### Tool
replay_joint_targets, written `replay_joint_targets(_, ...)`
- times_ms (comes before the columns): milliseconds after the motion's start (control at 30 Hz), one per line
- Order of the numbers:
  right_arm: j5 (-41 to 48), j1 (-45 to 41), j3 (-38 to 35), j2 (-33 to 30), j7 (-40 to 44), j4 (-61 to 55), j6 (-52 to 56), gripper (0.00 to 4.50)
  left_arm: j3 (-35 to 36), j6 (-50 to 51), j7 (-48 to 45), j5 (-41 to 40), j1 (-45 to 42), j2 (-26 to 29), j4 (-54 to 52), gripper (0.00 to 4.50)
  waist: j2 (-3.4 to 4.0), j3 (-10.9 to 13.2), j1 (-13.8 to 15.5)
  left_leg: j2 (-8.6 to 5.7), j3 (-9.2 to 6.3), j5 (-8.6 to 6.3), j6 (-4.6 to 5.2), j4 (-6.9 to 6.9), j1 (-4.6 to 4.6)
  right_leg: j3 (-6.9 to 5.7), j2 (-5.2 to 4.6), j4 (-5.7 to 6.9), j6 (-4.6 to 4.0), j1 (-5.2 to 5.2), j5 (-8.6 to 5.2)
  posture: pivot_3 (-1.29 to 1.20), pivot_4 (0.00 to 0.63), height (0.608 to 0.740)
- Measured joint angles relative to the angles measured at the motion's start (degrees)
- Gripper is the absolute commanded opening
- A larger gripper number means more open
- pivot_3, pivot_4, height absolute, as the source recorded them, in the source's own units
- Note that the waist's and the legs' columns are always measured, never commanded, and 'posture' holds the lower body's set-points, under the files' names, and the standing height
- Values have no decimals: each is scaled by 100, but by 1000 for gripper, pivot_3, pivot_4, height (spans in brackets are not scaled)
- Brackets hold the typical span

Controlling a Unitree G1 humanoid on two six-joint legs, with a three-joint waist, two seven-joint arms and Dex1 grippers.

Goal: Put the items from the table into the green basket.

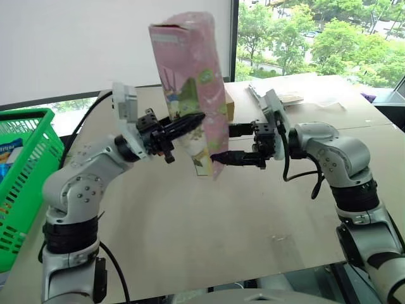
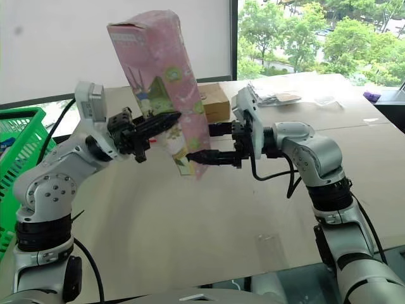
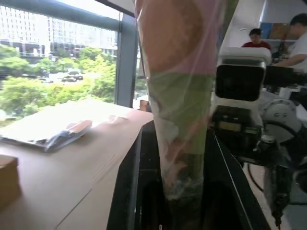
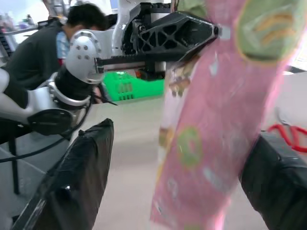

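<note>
Above table (image 1: 190, 240), left claw (image 1: 190, 121) pinches package (image 1: 190, 76) upright.

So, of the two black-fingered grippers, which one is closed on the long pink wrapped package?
The left gripper: its fingers pinch the long pink wrapped package. The right gripper stands open, its fingers apart on either side of the package.

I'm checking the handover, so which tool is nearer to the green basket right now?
Left. The left tool is shut on the pink package, on the side toward the green basket. The right tool stands open around the package's lower end, on the far side from the basket.
</note>
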Motion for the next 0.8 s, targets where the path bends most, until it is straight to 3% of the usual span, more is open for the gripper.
replay_joint_targets(133, 66, 113, -293, -86, 0, 2, -227, 3733, 536, -562, 527, 1112, -160, 815, 957, 178, 1, 4, -59, 3, -2, 0, 0, -8, 1, -3, 8, -1, -2, -5, -2, 44, 0, 724)
replay_joint_targets(267, 597, 110, -758, -24, -20, -161, -216, 3733, 963, -1317, 885, 2488, -286, 1986, 2270, 178, 0, 5, -106, 16, 4, 0, 0, -22, -5, -7, 2, -5, -2, -15, -2, 45, 0, 724)
replay_joint_targets(433, 992, 98, -823, 115, -23, -430, -216, 3733, 1065, -1573, 1502, 3665, -148, 2854, 3291, 178, -3, 4, -103, 14, 7, -1, -1, -24, -23, -8, -15, -8, 1, -31, 0, 72, 0, 724)
replay_joint_targets(600, 1065, 76, -847, 125, -78, -459, -285, 3733, 1359, -1835, 1807, 4465, 432, 3324, 4074, 178, -10, -1, -71, 12, 3, -1, -2, -29, -28, -20, -67, -5, 0, -37, 0, 76, 0, 724)
replay_joint_targets(800, 1066, 74, -829, 118, -72, -454, -377, 3733, 1569, -1823, 1886, 4686, 734, 3352, 4583, 178, -31, -13, 21, 10, -3, -1, -4, -29, -30, -30, -80, -4, -1, -38, 0, 74, 0, 724)
